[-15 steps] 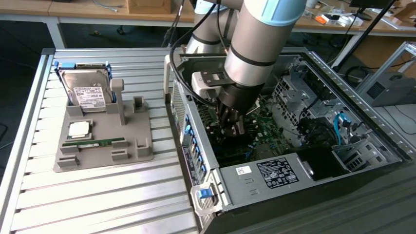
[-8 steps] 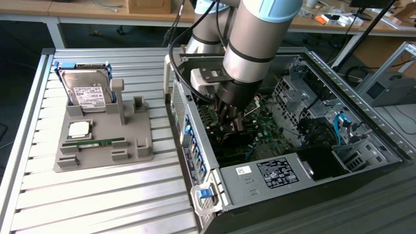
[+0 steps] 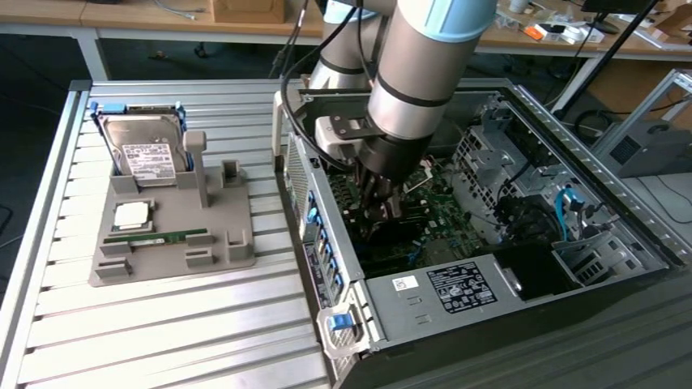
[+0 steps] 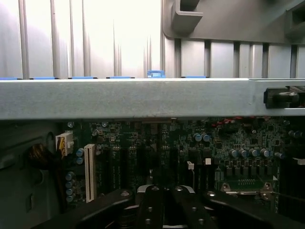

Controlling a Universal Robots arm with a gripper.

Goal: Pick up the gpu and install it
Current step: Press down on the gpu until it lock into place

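We see the arm reaching down into the open computer case (image 3: 605,203), which lies on its side on the slatted worktop (image 3: 162,324), close to the edge at the exterior view's right. The gripper (image 3: 381,212) is low inside the case, just above the motherboard (image 4: 190,148), and its two fingers (image 4: 152,205) are pressed together. A dark flat piece shows below the fingers in the exterior view, but we cannot tell if this is the gpu, so we cannot say where the gpu is, only that the gripper does not hold it. On the worktop beside the case, toward the exterior view's left, a grey holder tray (image 3: 232,255) carries the silver hard drive (image 3: 146,154) standing upright at its far end and a narrow green memory stick (image 3: 162,238) lying flat near its front edge.
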